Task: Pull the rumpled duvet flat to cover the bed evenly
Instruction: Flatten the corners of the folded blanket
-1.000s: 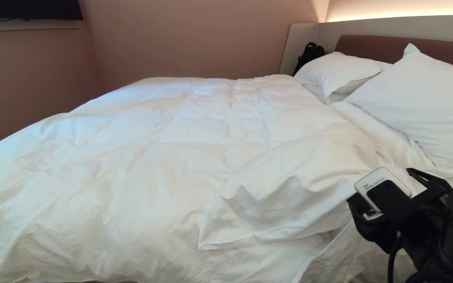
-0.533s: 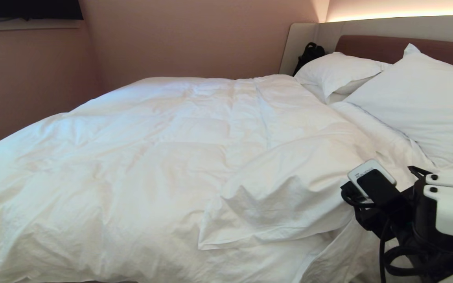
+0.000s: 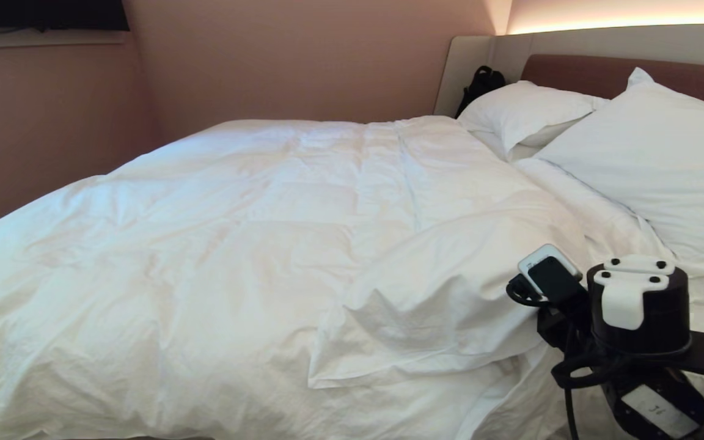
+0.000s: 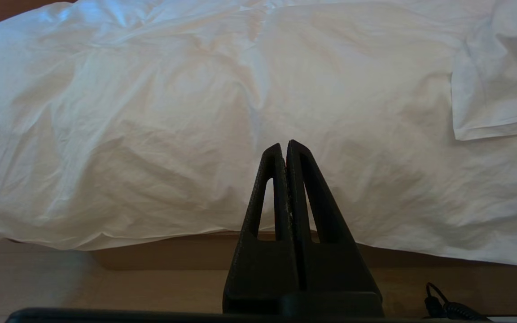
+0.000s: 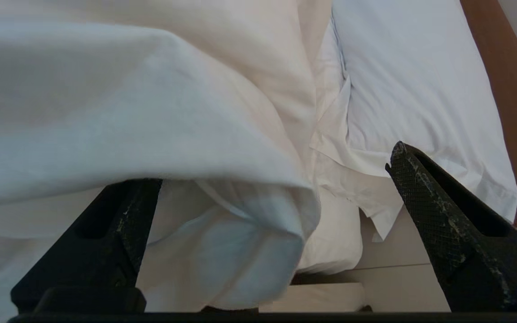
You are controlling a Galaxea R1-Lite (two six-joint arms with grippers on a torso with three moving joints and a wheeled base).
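Note:
The white duvet (image 3: 278, 244) lies rumpled over most of the bed (image 3: 608, 73), with one corner folded back (image 3: 425, 324) at the near right. My right arm stands at that fold, its wrist camera (image 3: 549, 275) hiding the fingers in the head view. In the right wrist view the right gripper (image 5: 273, 167) is open, and the duvet's rolled edge (image 5: 222, 148) bulges between its fingers (image 5: 424, 193), covering one fingertip. My left gripper (image 4: 284, 146) is shut and empty, parked low in front of the duvet's overhanging side (image 4: 151, 134).
Two white pillows (image 3: 523, 110) (image 3: 663, 159) lean at the headboard on the right. A black bag (image 3: 480, 82) sits in the far corner behind them. A pink wall (image 3: 52, 122) runs close along the bed's far side. Brown bed base (image 4: 151, 255) shows under the overhang.
My right arm has swung left and forward to the folded-back corner, its wrist turning further into the head view. The duvet and the left arm have not moved.

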